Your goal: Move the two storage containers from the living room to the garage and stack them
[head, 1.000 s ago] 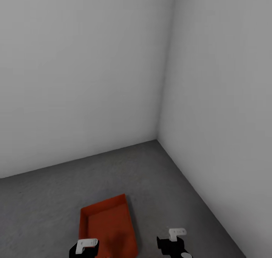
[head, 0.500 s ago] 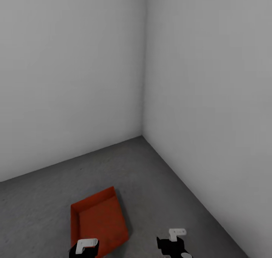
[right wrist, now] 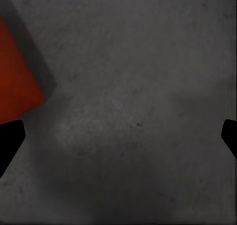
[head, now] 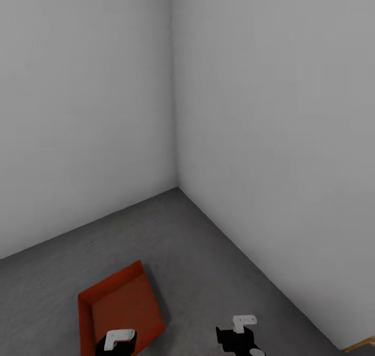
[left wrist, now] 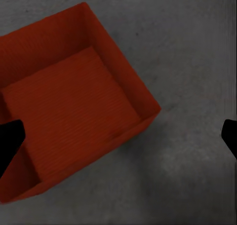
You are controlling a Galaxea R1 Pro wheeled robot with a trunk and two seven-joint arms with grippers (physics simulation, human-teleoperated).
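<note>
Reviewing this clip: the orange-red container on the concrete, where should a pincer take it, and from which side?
Probably by a thin upright wall of the storage container, from above: it sits open side up on the floor, so one finger goes inside, one outside. The left pincer hangs open above it.

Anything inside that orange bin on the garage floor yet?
Nothing visible: the storage container shows a bare ribbed bottom, sitting on the concrete floor. In the head view the left gripper covers its near corner.

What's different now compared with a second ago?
The camera has swung right: the wall corner and the orange container slid left in the picture. The container stays on the concrete floor. Both pincers, left and right, remain open and empty.
</note>
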